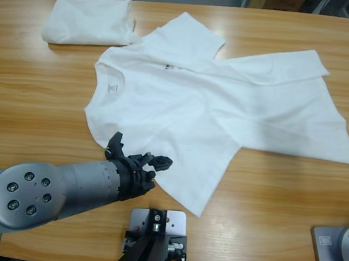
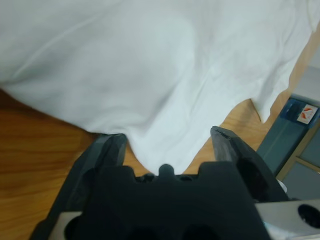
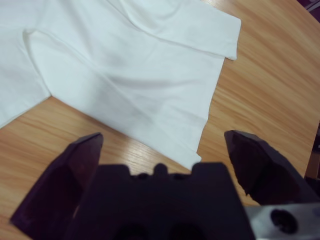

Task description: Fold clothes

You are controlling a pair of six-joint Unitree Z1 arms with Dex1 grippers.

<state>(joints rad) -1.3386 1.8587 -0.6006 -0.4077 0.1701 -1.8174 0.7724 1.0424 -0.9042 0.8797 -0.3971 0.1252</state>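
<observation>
The table [image 1: 33, 83] is carrying everything: a spread shirt [image 1: 182, 107] is lying flat across its middle, neck toward the left, hem toward the right, sleeves pointing far and near. Its body is reaching toward the right edge. A folded bundle [image 1: 89, 21] is sitting at the far left, touching the spread shirt's far sleeve, probably set aside as finished work.

The left gripper [image 1: 137, 158] is coming in from the near left, its jaws standing apart and empty, straddling the cloth's near edge by the sleeve [image 2: 165, 145], seemingly lining up a pinch for the first fold. The right gripper [image 3: 162, 150] is hovering over the hem corner [image 3: 192, 160] at the right, jaws spread wide and gripping nothing, likely waiting to take that corner.
</observation>
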